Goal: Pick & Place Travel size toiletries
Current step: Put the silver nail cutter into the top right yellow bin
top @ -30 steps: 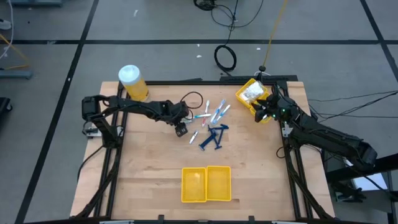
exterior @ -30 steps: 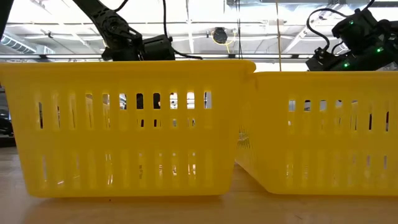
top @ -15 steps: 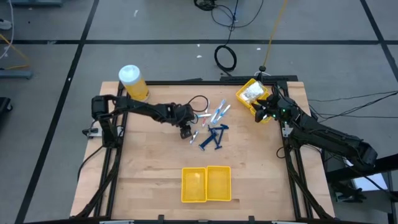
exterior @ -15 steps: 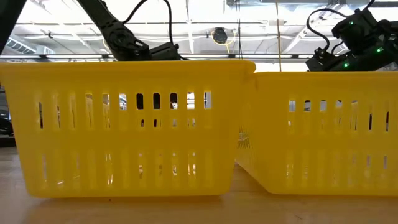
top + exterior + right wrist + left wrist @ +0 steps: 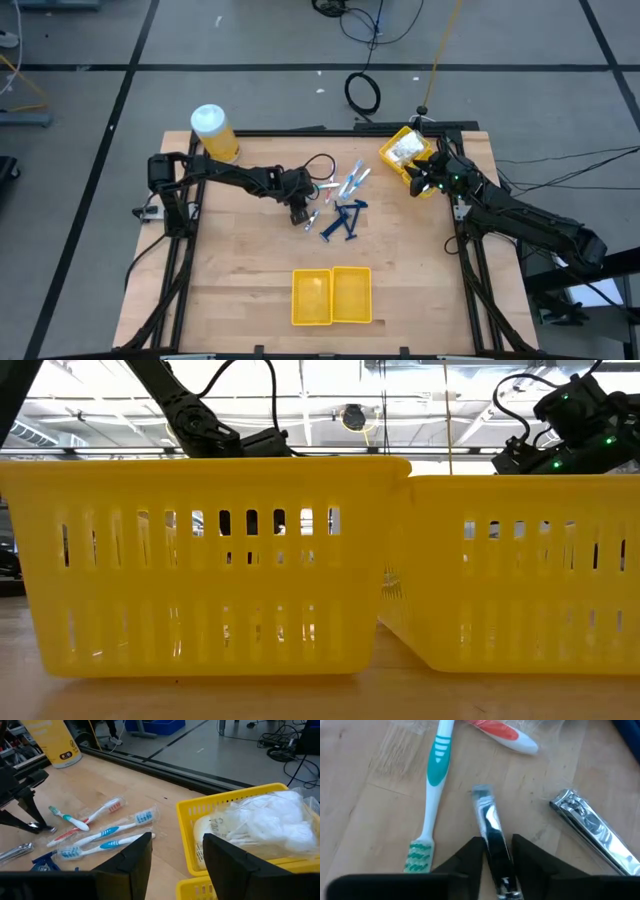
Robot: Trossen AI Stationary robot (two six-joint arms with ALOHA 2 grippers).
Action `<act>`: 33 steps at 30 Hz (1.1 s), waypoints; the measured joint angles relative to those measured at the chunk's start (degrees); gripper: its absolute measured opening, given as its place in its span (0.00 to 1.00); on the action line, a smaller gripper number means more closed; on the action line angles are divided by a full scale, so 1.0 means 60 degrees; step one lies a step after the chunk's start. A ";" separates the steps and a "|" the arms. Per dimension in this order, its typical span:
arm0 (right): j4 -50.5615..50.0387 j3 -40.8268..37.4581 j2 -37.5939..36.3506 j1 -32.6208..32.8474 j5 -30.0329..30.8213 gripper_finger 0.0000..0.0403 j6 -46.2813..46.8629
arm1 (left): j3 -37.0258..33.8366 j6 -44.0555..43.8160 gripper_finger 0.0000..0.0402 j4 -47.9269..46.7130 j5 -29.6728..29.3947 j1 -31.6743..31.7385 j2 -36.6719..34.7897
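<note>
My left end effector (image 5: pixel 496 854) straddles a nail clipper (image 5: pixel 492 842) flat on the desk (image 5: pixel 380 810), fingers parted, ready to pinch.

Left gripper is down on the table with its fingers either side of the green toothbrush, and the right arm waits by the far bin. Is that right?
Not quite. The left gripper straddles a silvery nail clipper, not the green toothbrush, which lies beside it; the left wrist view shows this. The rest is right: the right gripper waits by the far bin.
</note>
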 joint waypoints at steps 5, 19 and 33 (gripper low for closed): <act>-0.0018 0.0000 0.0000 0.0000 -0.0004 0.40 -0.0006 | -0.0004 -0.0206 0.09 -0.0020 -0.0007 0.0009 -0.0015; 0.0494 -0.0004 0.0004 0.0000 -0.0432 0.40 0.0135 | -0.0077 0.0613 0.06 0.0804 -0.0215 -0.0554 -0.1892; 0.4009 -0.0186 0.0473 0.1680 -0.2983 0.40 -0.0021 | -0.0055 0.1981 0.07 0.8057 0.1738 -0.0467 -0.1913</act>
